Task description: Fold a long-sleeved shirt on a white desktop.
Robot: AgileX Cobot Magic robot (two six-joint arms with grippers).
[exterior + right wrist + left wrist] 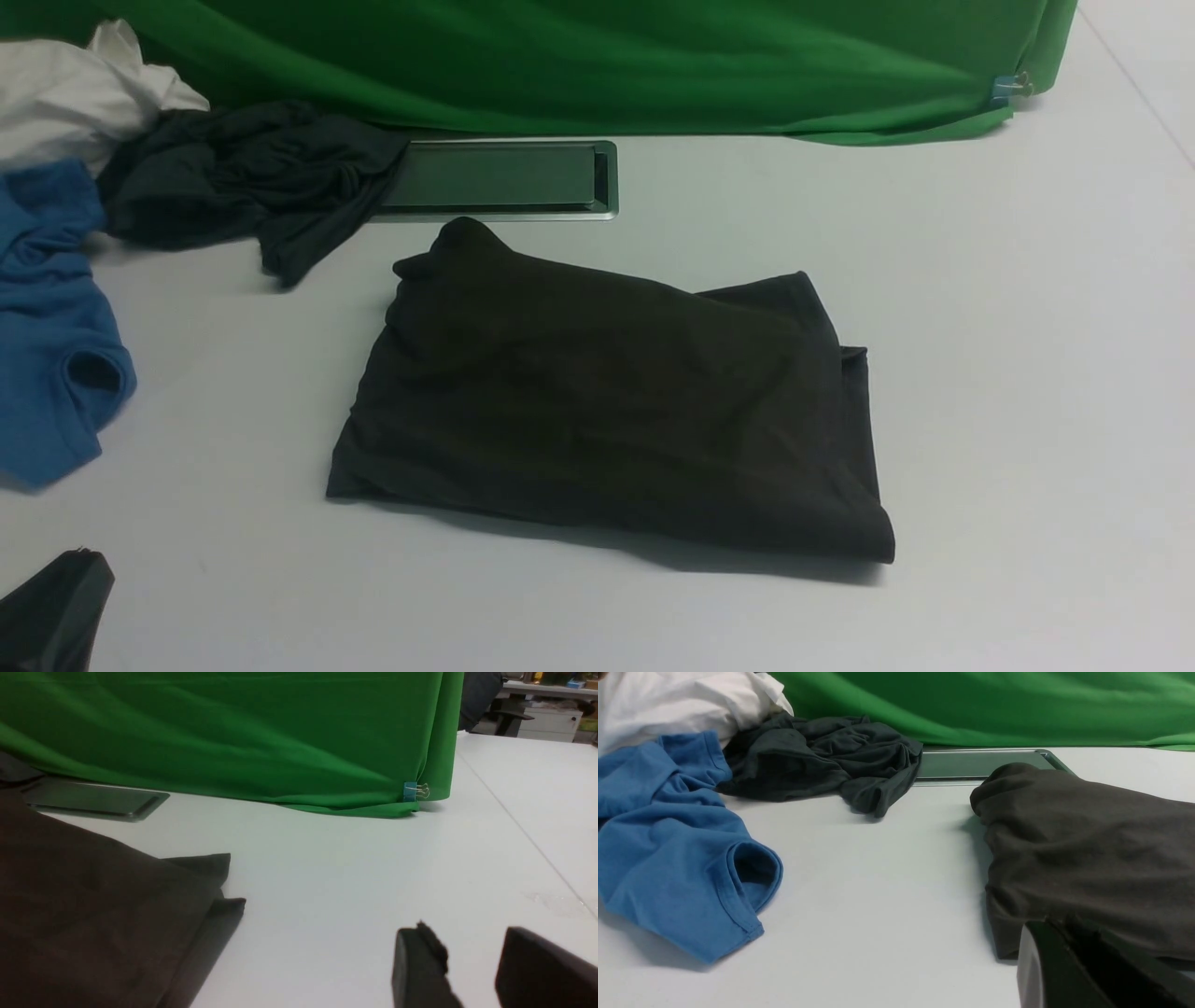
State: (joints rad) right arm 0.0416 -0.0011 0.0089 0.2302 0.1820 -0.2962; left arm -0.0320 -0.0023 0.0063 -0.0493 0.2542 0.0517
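left gripper (1064, 924): jaws closed, tips together, nothing pinched between them; in its wrist view it overlaps the edge of the shirt, though I can't tell if it's touching
right gripper (462, 938): jaws open with a clear gap, just bare desk showing between the fingertips, holding nothing (it doesn't show in the front view at all, fwiw)
shirt (597, 401): dark one, lying in the middle of the desk (1008, 373), bunched at its far left corner, a couple of layers poking out on the right side
metal hatch (504, 175): set in the desk just beyond the shirt's far left part
other clothes: blue garment (47, 317) at the left edge, crumpled dark garment (252, 177) beyond it and partly over the hatch, white cloth (84, 93) at the far left
backdrop: green cloth (560, 65) along the far side, blue clip (1005, 90) near its right end
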